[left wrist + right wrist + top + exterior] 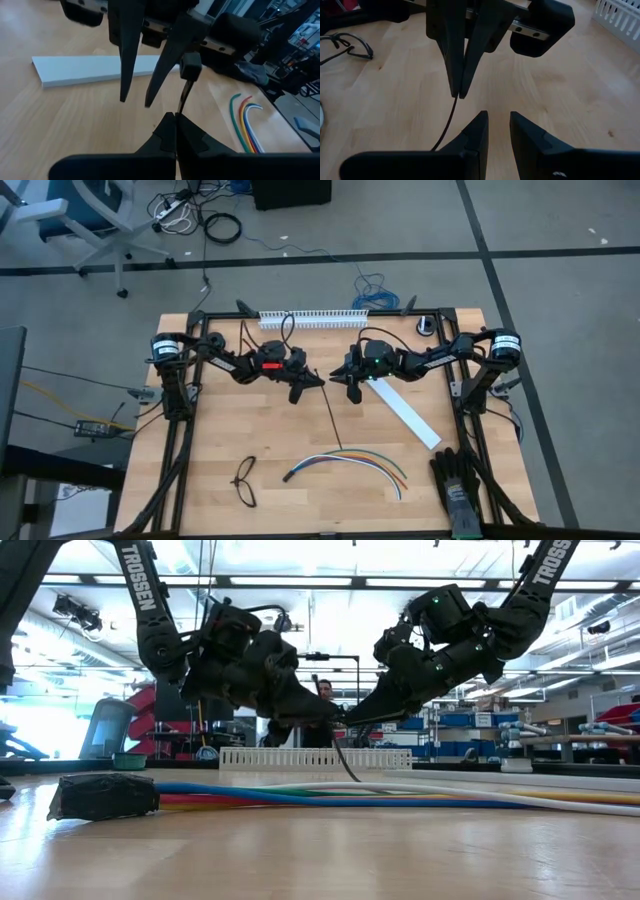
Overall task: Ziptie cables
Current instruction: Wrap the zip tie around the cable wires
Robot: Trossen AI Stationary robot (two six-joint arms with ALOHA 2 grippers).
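Here the left gripper point(318, 379) jaws pinch the ziptie point(331, 418); right gripper point(339, 375) jaws gape slightly, empty, just beside.

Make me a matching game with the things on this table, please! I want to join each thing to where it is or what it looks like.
Things:
1. ziptie
2. cables
3. glasses
4. white strip

Clues:
A. many colours, curved, lying flat on the table
B. black frame, lying on the left arm's side of the cables
C. flat and slanted, partly under the right arm
D. pinched at its top end by the left gripper, jaws shut

Pairs: 1-D, 2-A, 3-B, 4-C
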